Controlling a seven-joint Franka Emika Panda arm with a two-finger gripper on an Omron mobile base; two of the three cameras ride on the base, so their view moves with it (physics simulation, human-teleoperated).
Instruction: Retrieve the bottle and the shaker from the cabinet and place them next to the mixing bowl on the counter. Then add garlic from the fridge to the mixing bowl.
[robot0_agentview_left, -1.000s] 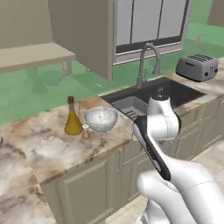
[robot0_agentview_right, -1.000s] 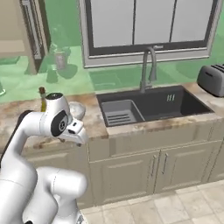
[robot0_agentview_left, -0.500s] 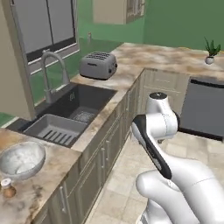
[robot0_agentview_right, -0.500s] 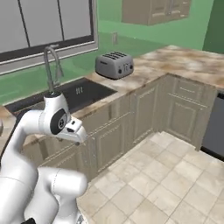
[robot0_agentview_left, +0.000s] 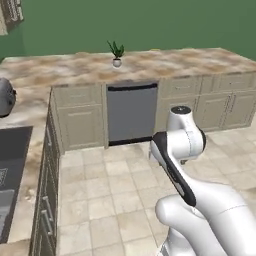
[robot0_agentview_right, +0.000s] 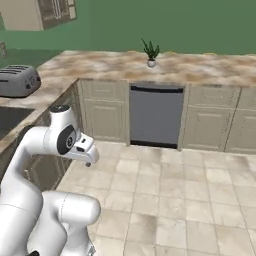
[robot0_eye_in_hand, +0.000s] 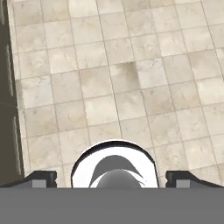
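Observation:
My gripper (robot0_eye_in_hand: 111, 178) points down at the tiled floor (robot0_eye_in_hand: 122, 78), open, with nothing between its two dark fingertips (robot0_eye_in_hand: 43, 177), which stand far apart. The arm (robot0_agentview_left: 175, 165) is folded close over the base. The mottled marble counter (robot0_agentview_left: 150, 62) runs along the far wall and down the left side (robot0_agentview_right: 200, 70). The bottle, the shaker, the mixing bowl, the garlic and the fridge are out of view.
A grey dishwasher (robot0_agentview_left: 132, 112) sits under the far counter, with a small potted plant (robot0_agentview_right: 150, 53) above it. A toaster (robot0_agentview_right: 17, 81) stands on the left run beside the sink (robot0_agentview_left: 10, 170). A wall cupboard (robot0_agentview_right: 42, 12) hangs at the upper left. Open floor lies ahead.
The whole picture has swung to the right: the base has turned away from the sink stretch with the bottle and bowl toward the corner and dishwasher. The gripper has stayed open.

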